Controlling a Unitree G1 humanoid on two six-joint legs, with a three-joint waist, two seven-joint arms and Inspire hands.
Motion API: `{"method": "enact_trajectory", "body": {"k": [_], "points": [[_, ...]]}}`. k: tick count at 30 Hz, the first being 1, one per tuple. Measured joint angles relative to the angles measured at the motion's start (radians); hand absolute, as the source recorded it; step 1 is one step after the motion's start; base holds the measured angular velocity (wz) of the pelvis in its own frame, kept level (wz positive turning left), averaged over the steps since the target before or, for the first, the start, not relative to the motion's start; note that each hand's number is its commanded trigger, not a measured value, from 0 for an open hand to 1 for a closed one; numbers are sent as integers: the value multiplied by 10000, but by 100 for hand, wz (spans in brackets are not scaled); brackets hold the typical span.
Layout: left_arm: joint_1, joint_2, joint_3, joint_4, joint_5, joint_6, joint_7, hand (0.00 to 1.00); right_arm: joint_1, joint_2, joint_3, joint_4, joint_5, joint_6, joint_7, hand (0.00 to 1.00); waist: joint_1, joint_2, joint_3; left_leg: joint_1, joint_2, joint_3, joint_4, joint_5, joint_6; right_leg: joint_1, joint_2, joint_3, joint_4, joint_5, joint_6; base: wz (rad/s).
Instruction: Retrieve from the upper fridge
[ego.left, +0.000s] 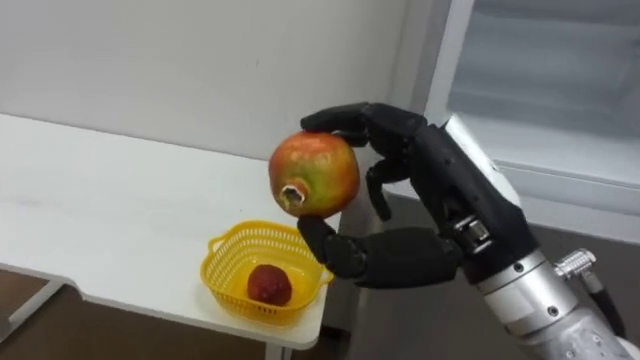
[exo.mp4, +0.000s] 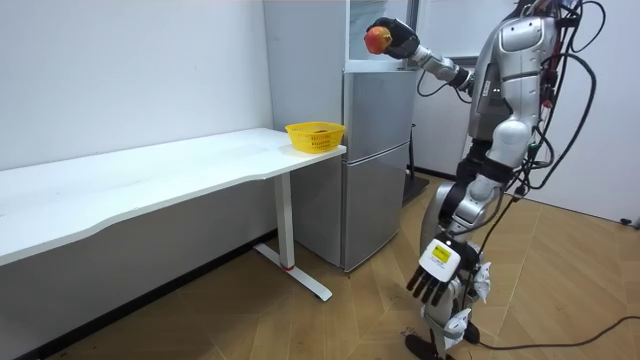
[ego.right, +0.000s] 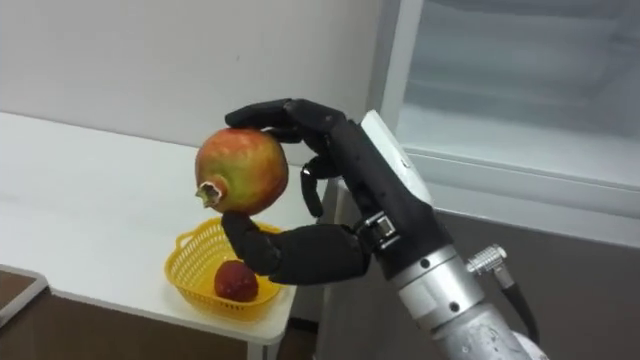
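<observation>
Right hand (ego.left: 440, 200) and its silver forearm come in closest from the lower right, the dark fingers curled over the top of a pomegranate (ego.left: 314, 173) and the thumb hooked underneath, so the fruit is clamped between them in the air, above the corner of the table. Beyond the wrist the grey fridge (exo.mp4: 375, 160) shows its pale upper compartment standing open, and in the room view the robot stands just in front of it with the arm stretched out at that height. To the left runs the long white table (ego.left: 100, 200), its end close beside the fridge. On that near corner sits a yellow mesh basket (ego.left: 228, 278), close to the edge. The pomegranate looks firm and leathery-skinned, probably fairly heavy for its size and round enough to roll; its smooth rind could slip against hard fingers, so I judge the present hold across the widest part, with the thumb below bearing the weight, to be the sound one, keeping off the little crown that faces the camera low on the left. A drop might split it. A smaller dark red fruit (ego.left: 269, 285) already lies in the basket. The left hand (exo.mp4: 433, 285) hangs low at the robot's side, fingers relaxed and holding nothing.
</observation>
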Motion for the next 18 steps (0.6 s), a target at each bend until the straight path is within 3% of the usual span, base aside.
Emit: {"method": "enact_trajectory", "body": {"k": [4,8,10,14,16,18], "points": [[85,43,-9,-41,-20,1,0,0,-161,6,266,1304,53,-1,64,100,117,-110,19,-119,-115,-428,85,5,7,23,-85,-308,17,-57,36,27],[129,84,115,-96,81,55,-5,0,-171,6,261,2048,-47,183,174,100,343,-308,39,-350,-146,-565,179,-12,21,-37,-112,-548,-18,-74,52,18],[127,96,229,-219,261,100,-113,0,-197,6,260,2572,-183,279,171,100,365,-419,10,-468,-202,-789,228,-13,21,-26,-123,-788,-127,-75,57,32],[152,167,234,-355,373,93,-171,0,-632,-34,255,4131,-210,283,122,100,588,-505,-6,-442,-209,-902,219,-14,22,37,-125,-819,-114,-78,66,13],[224,203,225,-354,375,102,-169,0,-1087,-83,256,5130,-208,287,-41,100,620,-575,81,-474,-230,-1048,221,-15,20,83,-123,-818,-115,-86,80,15],[277,223,226,-355,375,155,-179,0,-1242,-101,285,5434,-200,267,-75,100,610,-648,108,-523,-243,-1129,228,-26,8,88,-120,-839,-120,-95,94,13]]}}
